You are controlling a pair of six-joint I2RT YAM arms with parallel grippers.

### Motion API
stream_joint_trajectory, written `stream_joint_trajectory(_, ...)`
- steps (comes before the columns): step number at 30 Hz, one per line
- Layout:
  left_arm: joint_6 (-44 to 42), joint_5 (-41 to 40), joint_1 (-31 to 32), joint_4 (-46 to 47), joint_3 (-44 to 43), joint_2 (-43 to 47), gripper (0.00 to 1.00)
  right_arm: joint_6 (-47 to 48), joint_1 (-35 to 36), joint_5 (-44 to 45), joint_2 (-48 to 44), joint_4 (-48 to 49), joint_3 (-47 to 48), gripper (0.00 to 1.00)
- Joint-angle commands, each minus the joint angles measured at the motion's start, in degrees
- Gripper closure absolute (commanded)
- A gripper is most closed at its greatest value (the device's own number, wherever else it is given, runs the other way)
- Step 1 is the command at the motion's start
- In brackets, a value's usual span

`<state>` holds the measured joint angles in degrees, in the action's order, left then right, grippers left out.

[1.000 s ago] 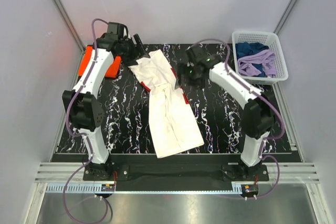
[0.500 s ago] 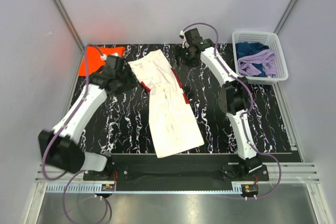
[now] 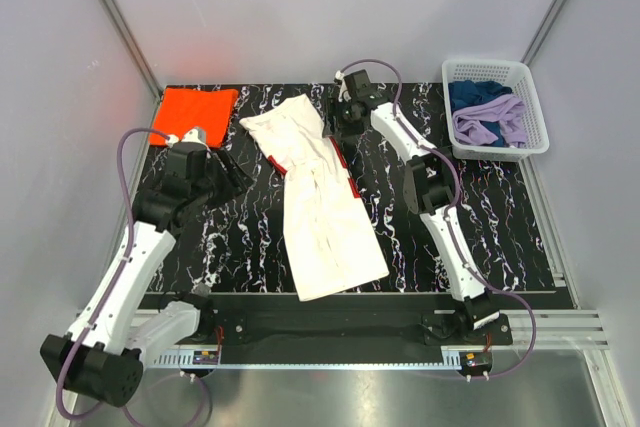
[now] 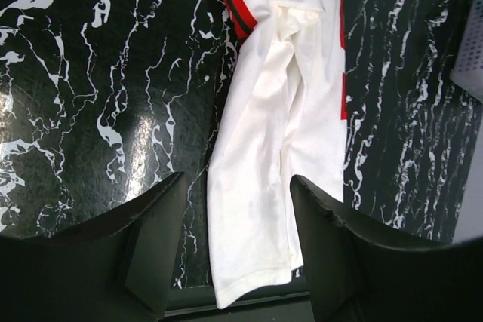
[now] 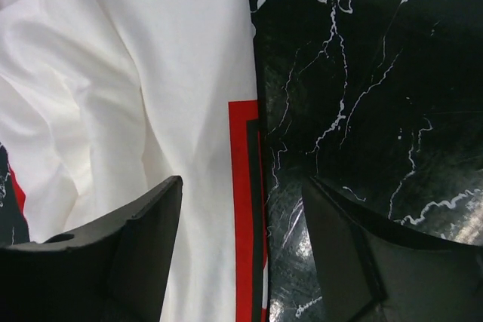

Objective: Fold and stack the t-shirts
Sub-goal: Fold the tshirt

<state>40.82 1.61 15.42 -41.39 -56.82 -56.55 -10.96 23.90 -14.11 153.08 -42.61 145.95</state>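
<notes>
The white t-shirt (image 3: 318, 197), folded into a long strip with red trim, lies diagonally down the middle of the black marbled table (image 3: 420, 217). It also shows in the left wrist view (image 4: 279, 141) and the right wrist view (image 5: 128, 96). The orange t-shirt (image 3: 196, 110) lies folded flat at the far left corner. My left gripper (image 3: 228, 169) is open and empty, left of the white shirt. My right gripper (image 3: 340, 127) is open and empty over the shirt's upper right edge, above its red stripe (image 5: 243, 209).
A white basket (image 3: 533, 107) with blue and purple cloths stands at the far right, on the table's corner. Grey walls enclose the back and sides. The table's near edge lies just past the shirt's bottom hem (image 4: 249, 288).
My left arm has drawn back from the far left toward the near left, uncovering the orange shirt. My right arm has reached to the far end. The white shirt has not moved.
</notes>
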Motion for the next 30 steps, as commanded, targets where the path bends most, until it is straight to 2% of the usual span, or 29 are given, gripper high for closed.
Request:
stream_joint_trajectory(1, 1.2, 2.6, 0.0, 1.1, -0.4, 4.1, 0.38, -2.9, 0.3, -1.1, 1.5, 4.9, 0.6, 0.29)
stream_joint_trajectory(9, 1.5, 3.6, 0.0, -0.1, -1.6, 6.0, 0.38, -8.4, 0.0, -2.5, 6.1, 6.5, 3.7, 0.35)
stream_joint_trajectory(13, 1.9, 4.2, 0.0, -0.1, -1.9, 6.3, 0.38, -10.6, 0.0, -4.4, 9.2, 6.0, 5.8, 0.54)
stream_joint_trajectory(15, 2.0, 4.5, 0.0, -0.2, -1.9, 6.5, 0.38, -11.1, 0.0, -4.1, 9.7, 5.3, 6.0, 0.57)
stream_joint_trajectory(19, 2.3, 4.8, 0.0, -0.2, -1.9, 6.7, 0.38, -11.2, -0.1, -0.7, 9.0, 5.8, 3.7, 0.7)
stream_joint_trajectory(20, 2.3, 4.9, 0.0, -0.2, -1.9, 6.6, 0.38, -11.4, -0.3, 0.0, 8.6, 6.2, 3.1, 0.78)
stream_joint_trajectory(25, 2.6, 5.2, 0.0, 0.2, -1.4, 6.5, 0.38, -11.8, -1.1, 5.4, 5.8, 8.2, 0.5, 1.0)
stream_joint_trajectory(30, 2.6, 5.9, 0.0, 0.1, -1.5, 5.1, 0.39, -12.0, -3.0, 12.0, -1.4, 12.7, -7.9, 1.0)
